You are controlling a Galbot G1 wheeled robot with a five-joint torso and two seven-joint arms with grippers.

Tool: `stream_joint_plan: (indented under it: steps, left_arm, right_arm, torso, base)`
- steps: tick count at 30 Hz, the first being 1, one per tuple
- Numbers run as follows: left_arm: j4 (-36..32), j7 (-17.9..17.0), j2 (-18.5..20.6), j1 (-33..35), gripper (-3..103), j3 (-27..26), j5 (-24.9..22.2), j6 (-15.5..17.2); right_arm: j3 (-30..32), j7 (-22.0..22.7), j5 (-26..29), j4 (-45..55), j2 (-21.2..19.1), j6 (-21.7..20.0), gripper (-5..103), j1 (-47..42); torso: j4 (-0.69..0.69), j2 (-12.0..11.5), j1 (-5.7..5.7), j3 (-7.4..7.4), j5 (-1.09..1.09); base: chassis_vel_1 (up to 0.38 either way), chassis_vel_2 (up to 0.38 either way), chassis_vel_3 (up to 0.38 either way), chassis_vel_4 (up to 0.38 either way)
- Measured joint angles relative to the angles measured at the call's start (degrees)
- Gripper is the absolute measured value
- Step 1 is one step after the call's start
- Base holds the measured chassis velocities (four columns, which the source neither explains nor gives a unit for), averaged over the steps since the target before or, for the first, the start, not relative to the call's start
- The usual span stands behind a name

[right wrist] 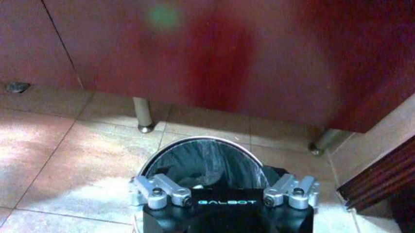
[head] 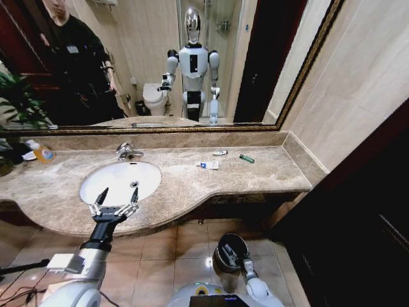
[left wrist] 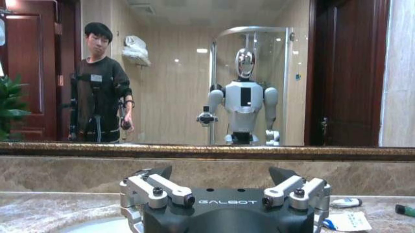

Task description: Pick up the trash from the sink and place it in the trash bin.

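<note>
Left gripper (head: 118, 199): jaws spread wide, nothing between them, held above the front rim of the sink (head: 89, 185). In the left wrist view the same gripper (left wrist: 220, 177) shows its 2 dark fingertips (left wrist: 159, 172) well apart, pointing toward the mirror (left wrist: 194, 73), with the basin edge just below.

Right gripper (right wrist: 224, 187): low beside the robot's base, held directly over the open bin (right wrist: 194, 150). Its jaws are spread; no item is visible in them. In the head view the gripper (head: 235, 254) overlaps the bin (head: 223, 246), which stands on the tiled floor (head: 166, 249) in front of the table.

Trash: 3 items lie on the table (head: 255, 169) to the right of the sink, none inside the basin as far as can be seen. A white sachet with blue marks (head: 208, 165) lies nearest the basin; a white tube (head: 220, 153) lies behind it, near the backsplash; a green tube (head: 246, 158) lies farthest right. The left wrist view shows the sachet (left wrist: 345, 221), the white tube (left wrist: 345, 202) and the green tube (left wrist: 405, 209) beyond the gripper's right finger.

Faucet (head: 126, 151): chrome, at the back of the basin. A bottle of orange liquid (head: 41, 152) stands at the table's far left, near a plant (head: 16, 102).
</note>
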Motion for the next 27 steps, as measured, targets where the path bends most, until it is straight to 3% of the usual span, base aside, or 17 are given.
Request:
stream_joint_plan:
  steps: [3, 22, 27]
  left_arm:
    - [0.0, 0.0, 0.0, 0.0, 100, 0.0, 0.0, 0.0]
    - [0.0, 0.0, 0.0, 0.0, 100, 0.0, 0.0, 0.0]
    - [0.0, 0.0, 0.0, 0.0, 100, 0.0, 0.0, 0.0]
  right_arm:
    - [0.0, 0.7, -0.3, 0.7, -0.1, 0.0, 100, -0.5]
    - [0.1, 2.6, -0.3, 5.4, -1.3, -0.3, 100, -3.7]
    - [0.1, 2.9, 2.0, 12.2, -2.1, -2.4, 100, -6.1]
  torso:
    - [0.00, 0.0, 0.00, 0.00, 0.00]
    - [0.00, 0.0, 0.00, 0.00, 0.00]
    - [0.00, 0.0, 0.00, 0.00, 0.01]
  base:
    - [0.000, 0.000, 0.000, 0.000]
    - [0.000, 0.000, 0.000, 0.000]
    - [0.000, 0.000, 0.000, 0.000]
